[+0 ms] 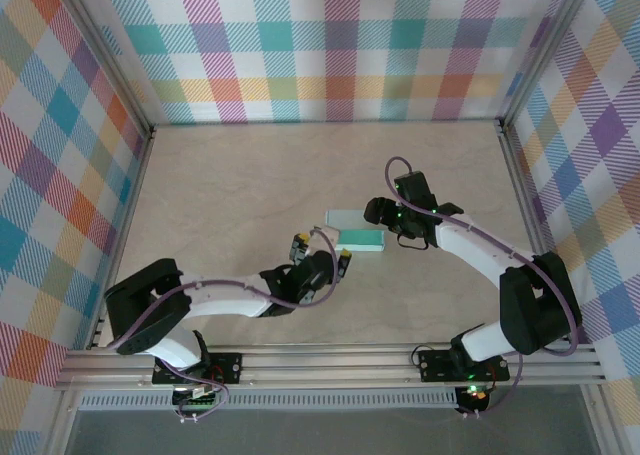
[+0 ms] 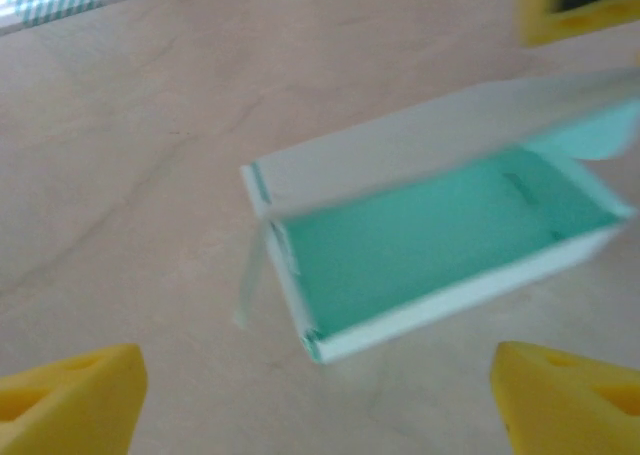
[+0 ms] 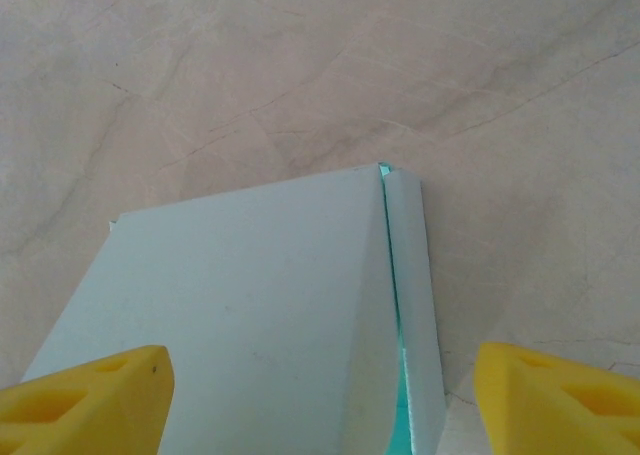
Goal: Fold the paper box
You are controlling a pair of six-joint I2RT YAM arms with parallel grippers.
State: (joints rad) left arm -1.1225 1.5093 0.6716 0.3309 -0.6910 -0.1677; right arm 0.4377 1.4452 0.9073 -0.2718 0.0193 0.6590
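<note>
- Far left, the left arm reaches in low over the table (image 1: 230,185) from its base at the near edge
- The left gripper (image 1: 320,252) hovers just short of the box, on the near-left side. Its yellow fingers (image 2: 70,395) are spread wide with only bare table between them, so it is open and holding nothing
- The box (image 1: 358,233) sits about mid-table, between the two grippers. From the left wrist I can see the tray (image 2: 420,245) already standing up as a shallow rectangle, with a teal inside and pale outside
- The lid (image 2: 430,140) is not shut; it leans back from the far long edge of the tray. A thin flap at the tray's left end looks loose, though the picture is blurred there
- To the right, the right gripper (image 1: 380,220) is over the far-right end of the box. Its fingers (image 3: 90,400) are wide apart with the pale lid panel lying between them, so its jaws are open. Whether a finger touches the card I cannot tell
- Far right, the right arm bends back to its base
- My guess at the step: walls done, and closing the lid comes now
- The next move seems to need one gripper steadying the tray while the other swings the lid over and tucks its edge in. The card is thin and light, so a gentle push matters or the whole box slides
</note>
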